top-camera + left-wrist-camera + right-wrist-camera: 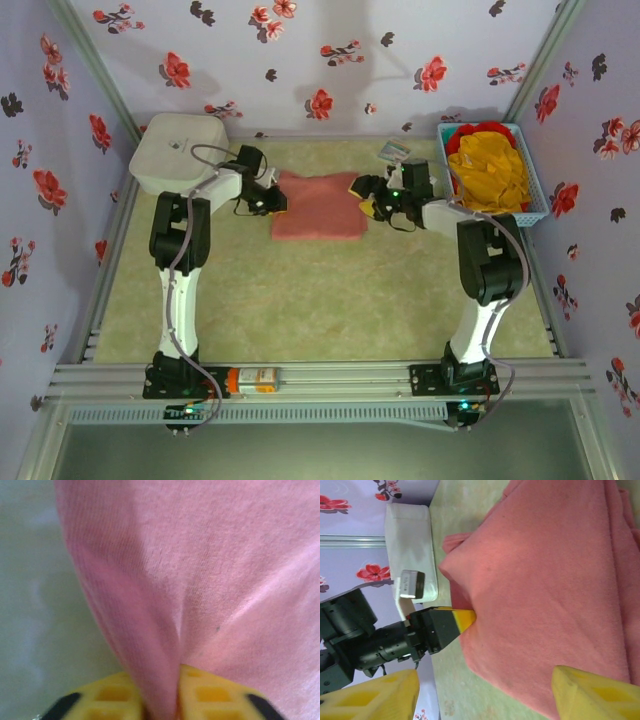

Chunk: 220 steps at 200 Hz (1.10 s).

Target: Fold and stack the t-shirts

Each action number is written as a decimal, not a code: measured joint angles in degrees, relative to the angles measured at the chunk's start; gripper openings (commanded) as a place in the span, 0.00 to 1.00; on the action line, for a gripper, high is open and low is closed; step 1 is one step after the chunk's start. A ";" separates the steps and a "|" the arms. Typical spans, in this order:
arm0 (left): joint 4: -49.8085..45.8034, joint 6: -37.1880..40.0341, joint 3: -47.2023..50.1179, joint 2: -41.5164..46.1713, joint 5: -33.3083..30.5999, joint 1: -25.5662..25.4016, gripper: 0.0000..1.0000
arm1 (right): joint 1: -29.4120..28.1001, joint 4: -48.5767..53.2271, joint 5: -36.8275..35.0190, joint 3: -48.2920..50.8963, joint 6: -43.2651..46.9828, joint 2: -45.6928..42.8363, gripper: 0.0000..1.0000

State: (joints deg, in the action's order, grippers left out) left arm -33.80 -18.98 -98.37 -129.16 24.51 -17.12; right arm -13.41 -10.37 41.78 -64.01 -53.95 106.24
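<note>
A dusty salmon-pink t-shirt (320,205) lies folded at the middle back of the green mat. My left gripper (275,200) is at its left edge. In the left wrist view its yellow fingers (210,695) are shut on a pinched fold of the pink cloth (210,570). My right gripper (365,203) is at the shirt's right edge. Its yellow fingertips (590,692) stand wide apart, open, over the right edge of the shirt (545,580), gripping nothing. Across the shirt, the right wrist view shows the left gripper (462,620) biting the cloth. Mustard yellow and red t-shirts (490,165) lie heaped in a basket.
A blue basket (540,205) stands at the back right, beside the right arm. A white rounded box (178,150) sits at the back left, close behind the left arm. A small grey item (393,151) lies near the back wall. Flowered walls close in three sides.
</note>
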 measured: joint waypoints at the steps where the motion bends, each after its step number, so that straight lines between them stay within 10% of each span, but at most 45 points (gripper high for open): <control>1: -0.09 0.04 -0.04 0.00 -0.11 -0.02 0.10 | 0.02 0.00 0.00 0.04 0.02 -0.15 0.70; 104: -11.45 2.93 19.41 18.69 -18.64 -0.70 0.00 | 0.42 0.00 -0.22 2.71 0.74 -3.23 0.69; 220: -27.91 7.85 22.95 25.92 -37.83 14.12 0.02 | 0.42 -1.31 0.50 7.02 0.83 -5.95 0.68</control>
State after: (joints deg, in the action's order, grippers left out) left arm -61.71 -11.14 -75.42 -103.24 -13.32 -3.01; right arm -12.99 -11.68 42.28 -56.99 -53.12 100.29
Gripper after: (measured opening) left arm 0.061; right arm 0.683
